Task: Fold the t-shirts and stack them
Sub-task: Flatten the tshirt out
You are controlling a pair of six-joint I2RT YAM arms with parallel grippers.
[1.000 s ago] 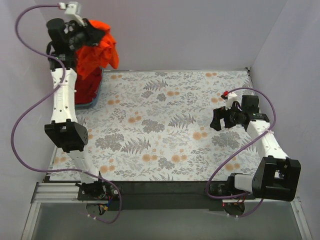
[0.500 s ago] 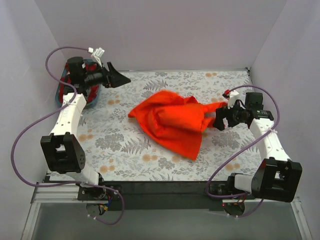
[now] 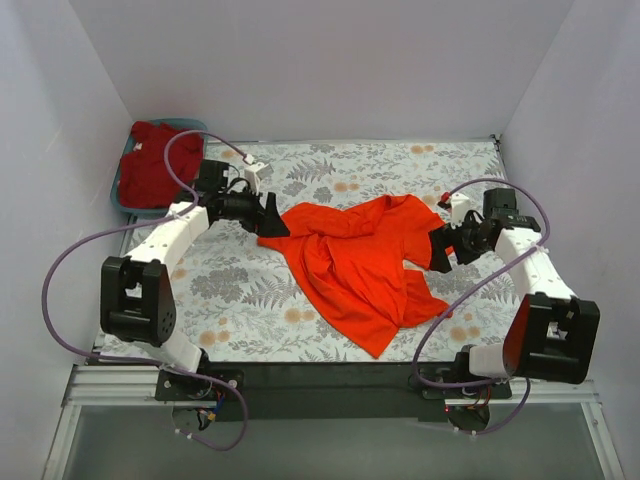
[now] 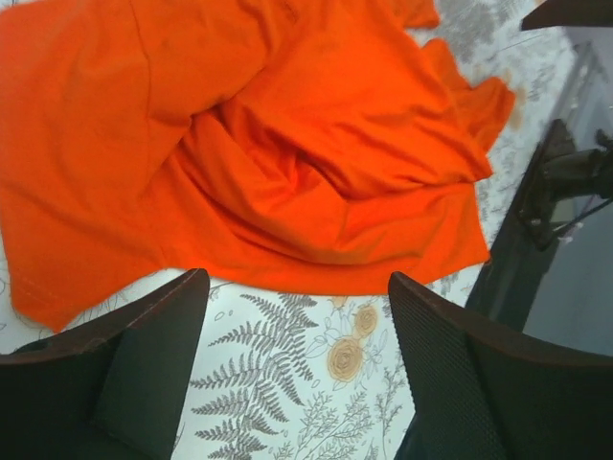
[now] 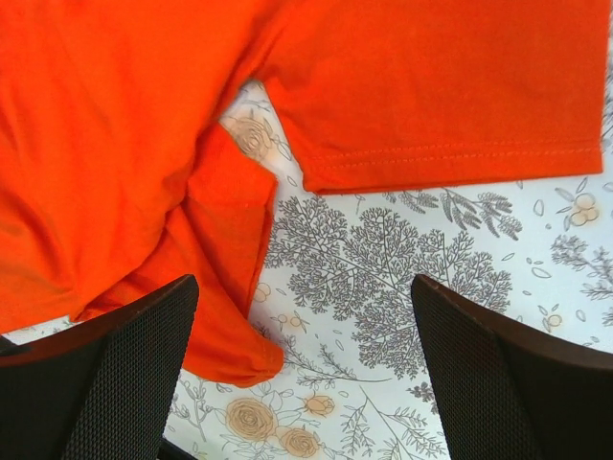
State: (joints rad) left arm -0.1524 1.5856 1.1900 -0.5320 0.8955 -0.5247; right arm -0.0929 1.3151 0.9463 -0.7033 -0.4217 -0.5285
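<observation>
A bright orange-red t-shirt (image 3: 355, 262) lies rumpled across the middle of the flowered table, its folds filling the top of the left wrist view (image 4: 287, 144) and right wrist view (image 5: 124, 125). The darker crimson t-shirt (image 3: 150, 175) lies bunched in the blue bin at the back left. My left gripper (image 3: 272, 222) hovers at the orange shirt's left edge, open, with only tablecloth between its fingers (image 4: 144, 364). At the shirt's right sleeve my right gripper (image 3: 440, 250) stands wide open, empty, its fingers (image 5: 498, 383) over bare cloth-covered table.
The blue bin (image 3: 125, 208) sits in the back left corner against the wall. White walls close the table on the left, back and right. Purple cables loop beside both arms. A black rail runs along the near edge (image 3: 330, 385).
The left arm swung the orange shirt from above the bin onto the table, let it go, and came down at its left edge. The shirt spread flatter. The right gripper shifted slightly.
</observation>
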